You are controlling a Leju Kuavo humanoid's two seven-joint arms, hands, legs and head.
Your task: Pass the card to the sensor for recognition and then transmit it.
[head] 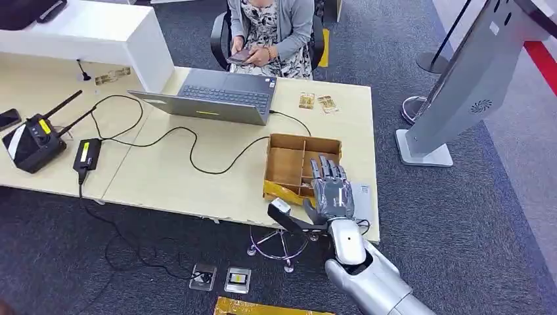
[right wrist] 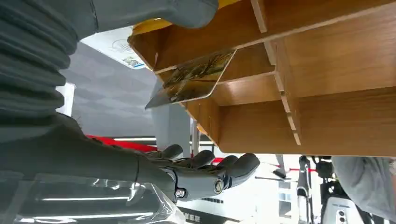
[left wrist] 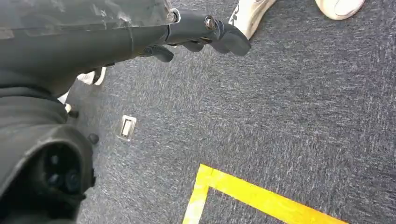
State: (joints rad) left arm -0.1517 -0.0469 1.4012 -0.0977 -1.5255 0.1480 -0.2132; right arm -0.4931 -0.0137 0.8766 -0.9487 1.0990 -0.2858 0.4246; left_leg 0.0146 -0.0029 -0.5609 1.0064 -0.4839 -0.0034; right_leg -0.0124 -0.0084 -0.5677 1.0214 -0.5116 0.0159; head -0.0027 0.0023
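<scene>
A card [right wrist: 191,79] with a yellowish picture leans tilted in a corner compartment of the wooden divided box [right wrist: 327,121]. In the head view that box [head: 289,164] sits near the table's front right edge. My right hand [head: 332,190] hovers over its near right corner with fingers stretched flat and thumb out to the side. In the right wrist view the right hand [right wrist: 201,172] holds nothing, the card lying in the box without contact. A tall grey stand [head: 473,85] rises on the floor to the right. My left hand [left wrist: 205,32] hangs over carpet, holding nothing.
A laptop [head: 217,98] with cables, two loose cards [head: 317,102], a black radio [head: 33,141] and a power brick [head: 87,154] lie on the table [head: 197,184]. A person sits behind it holding a phone. Yellow floor tape [left wrist: 261,196] and someone's shoes are near my left side.
</scene>
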